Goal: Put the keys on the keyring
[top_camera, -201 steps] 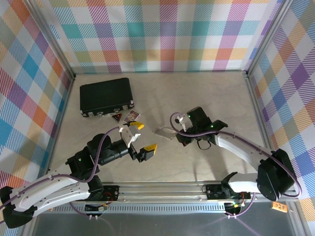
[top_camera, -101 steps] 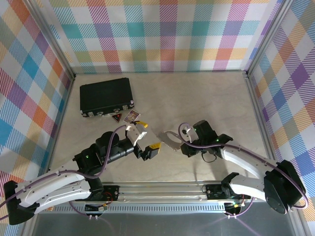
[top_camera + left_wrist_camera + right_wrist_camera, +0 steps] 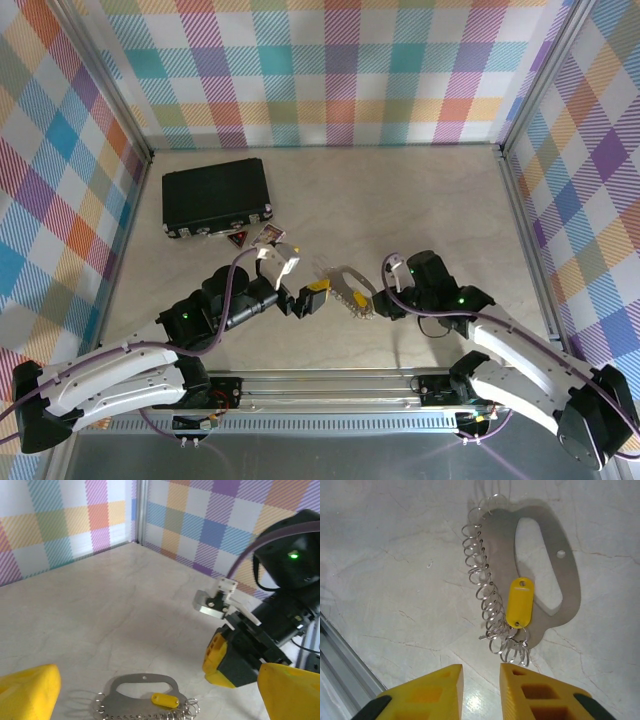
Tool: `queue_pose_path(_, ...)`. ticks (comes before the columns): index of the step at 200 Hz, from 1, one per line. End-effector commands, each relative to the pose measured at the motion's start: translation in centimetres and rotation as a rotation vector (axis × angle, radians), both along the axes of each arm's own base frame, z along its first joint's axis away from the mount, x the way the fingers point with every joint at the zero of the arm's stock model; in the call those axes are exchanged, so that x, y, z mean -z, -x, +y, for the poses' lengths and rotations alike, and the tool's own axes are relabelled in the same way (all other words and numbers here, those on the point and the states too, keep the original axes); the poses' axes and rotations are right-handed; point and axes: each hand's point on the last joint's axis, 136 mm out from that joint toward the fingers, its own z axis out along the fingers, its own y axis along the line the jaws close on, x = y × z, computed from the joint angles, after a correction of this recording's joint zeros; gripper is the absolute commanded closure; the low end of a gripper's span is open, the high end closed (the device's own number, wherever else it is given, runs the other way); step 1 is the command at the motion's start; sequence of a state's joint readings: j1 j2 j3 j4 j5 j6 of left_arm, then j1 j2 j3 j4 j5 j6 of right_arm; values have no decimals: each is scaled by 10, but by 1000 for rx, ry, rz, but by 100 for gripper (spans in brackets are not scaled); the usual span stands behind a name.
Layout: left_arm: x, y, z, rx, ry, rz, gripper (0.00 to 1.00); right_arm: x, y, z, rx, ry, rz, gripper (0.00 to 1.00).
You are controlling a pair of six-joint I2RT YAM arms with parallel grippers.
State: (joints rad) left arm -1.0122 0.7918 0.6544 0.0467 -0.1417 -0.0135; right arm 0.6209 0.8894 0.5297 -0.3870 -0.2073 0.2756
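On the marbled tabletop, silver-grey D-shaped metal keyring lies flat, just released by right gripper, whose fingers part slightly and hold nothing; small yellow-headed key rests at its ring fringe, threading unconfirmed; left gripper spread wide.

Robot lab cell, plaid walls

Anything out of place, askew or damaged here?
Nothing stands out. The keyring lies flat on the table, with the key resting on its plate beside the row of small rings. Whether the key is threaded on cannot be told. Nothing looks bent or spilled.
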Motion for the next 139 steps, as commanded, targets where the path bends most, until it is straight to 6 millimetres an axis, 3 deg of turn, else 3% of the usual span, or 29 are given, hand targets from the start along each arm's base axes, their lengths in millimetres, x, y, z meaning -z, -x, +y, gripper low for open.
queue_pose_path(1,1,-19,17,-150,36,9,0,-12,-3,-8,35,12,-40,73)
queue_pose_path(17,7,-29,29,-243,23,11,0,-27,-8,-13,61,15,-105,70)
queue_pose_path(69,22,-58,67,-450,-43,-3,0,-64,-29,-39,175,64,-318,45)
queue_pose_path(139,46,-87,113,-644,-75,2,0,-70,-50,-62,269,167,-401,24)
